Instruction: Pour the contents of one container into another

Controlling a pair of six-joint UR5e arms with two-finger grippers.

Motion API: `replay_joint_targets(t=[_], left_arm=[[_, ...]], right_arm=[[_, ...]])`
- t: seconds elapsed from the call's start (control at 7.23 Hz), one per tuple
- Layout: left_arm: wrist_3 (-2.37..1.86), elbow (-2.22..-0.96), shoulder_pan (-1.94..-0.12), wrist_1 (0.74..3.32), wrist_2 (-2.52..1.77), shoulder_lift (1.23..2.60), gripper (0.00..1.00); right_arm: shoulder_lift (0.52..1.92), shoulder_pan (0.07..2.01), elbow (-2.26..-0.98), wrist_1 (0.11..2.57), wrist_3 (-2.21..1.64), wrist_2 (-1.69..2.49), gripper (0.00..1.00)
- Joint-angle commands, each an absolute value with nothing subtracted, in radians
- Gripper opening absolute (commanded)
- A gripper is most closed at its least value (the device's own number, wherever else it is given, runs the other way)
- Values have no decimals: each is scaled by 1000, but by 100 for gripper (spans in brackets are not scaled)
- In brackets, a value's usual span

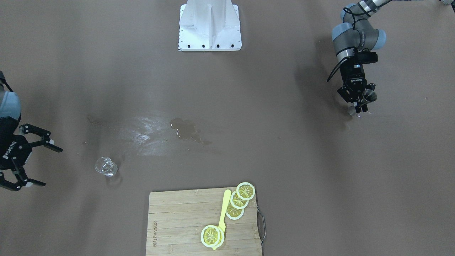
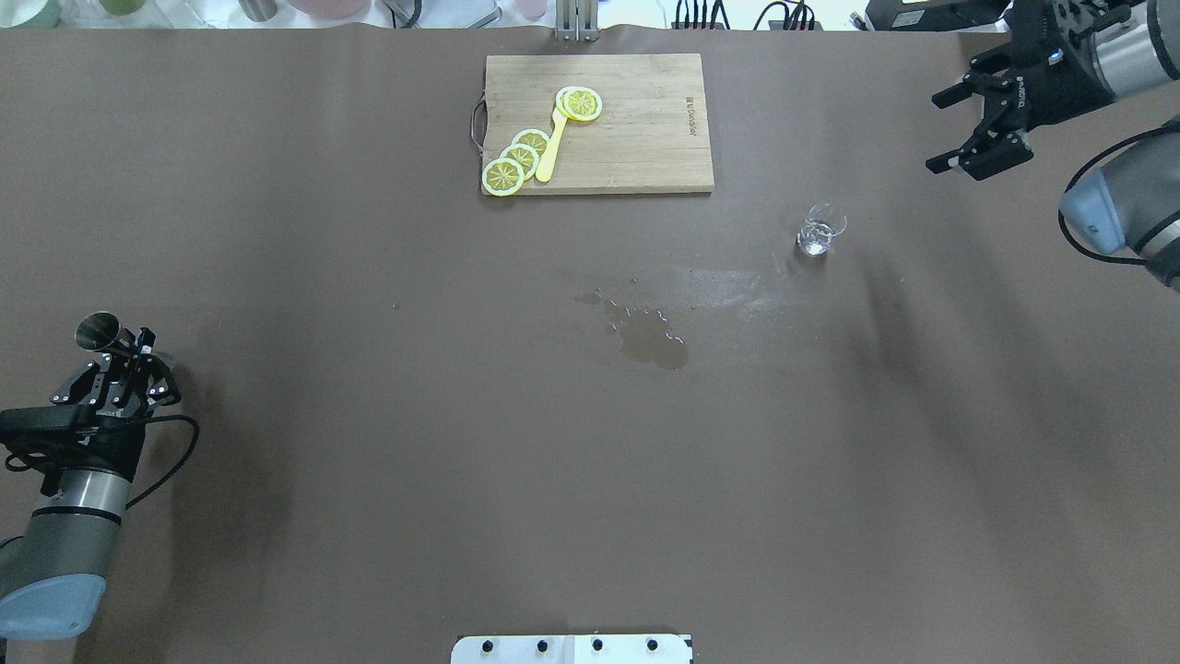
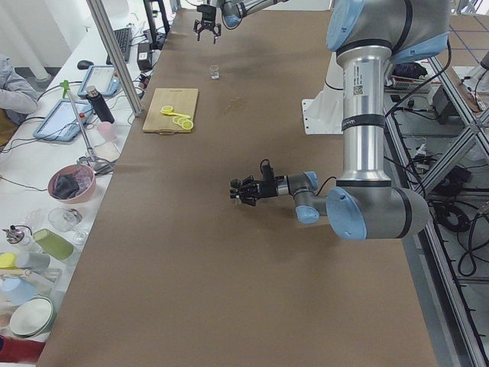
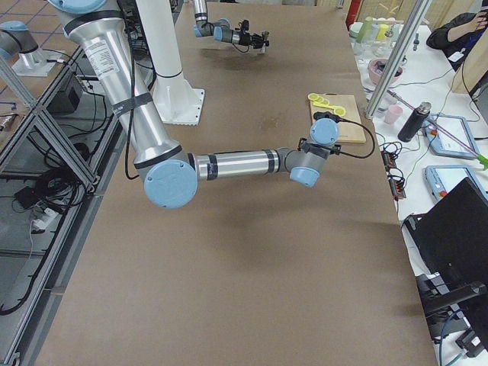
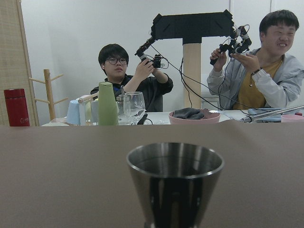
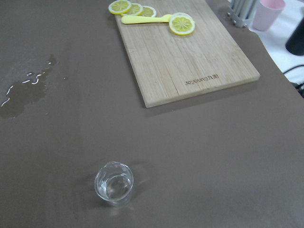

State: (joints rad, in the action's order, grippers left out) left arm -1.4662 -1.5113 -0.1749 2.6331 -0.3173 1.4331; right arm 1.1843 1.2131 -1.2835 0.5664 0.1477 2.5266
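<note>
A small steel cup [image 2: 97, 330] stands low over the table's left end, and my left gripper [image 2: 122, 345] is shut on it. The left wrist view shows the steel cup [image 5: 175, 183] upright, close in front, with its open mouth on top. The front view has the same cup [image 1: 368, 95] in the left gripper [image 1: 359, 104]. A small clear glass [image 2: 819, 231] stands on the table at the right, also seen as glass [image 6: 114, 183] and glass [image 1: 105, 166]. My right gripper [image 2: 982, 129] hangs open above and beyond it, holding nothing.
A wooden cutting board [image 2: 645, 138] at the far side carries lemon slices [image 2: 516, 161] and a yellow utensil [image 2: 550, 152]. A puddle of spilled liquid [image 2: 650, 337] wets the middle of the table. The white robot base [image 1: 209, 26] stands at the near edge.
</note>
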Motion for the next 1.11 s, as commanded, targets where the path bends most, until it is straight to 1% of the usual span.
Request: replay_joint_targets(t=[0.0,0.14,0.28,0.55,0.69,0.83,0.97], left_arm=[[-1470,-1502,-173,2632,-321,1445,0],[-1468,-1496,-172,2632,-322,1448,3],[-1468,-1496,-170,2632,-324,1450,1],[-1468,-1488,-175,2632,-325,1451,0],[-1467,-1486,-181,2631,-325,1453,0],[-1463,-1486,-195,2629,-325,1454,0],[-1460,-1489,-212,2628,-324,1454,0]], right_arm=[[1268,1261,-1425,789,12,2434,100],[1305,1299,-1462,893,12,2412,100],[1328,1343,-1483,995,14,2373,100],[1347,1432,-1482,1261,23,2362,100],[1361,1500,-1483,1346,25,2349,100],[1370,1518,-1485,1436,23,2317,100],[1394,1535,-1486,1440,15,2287,100]])
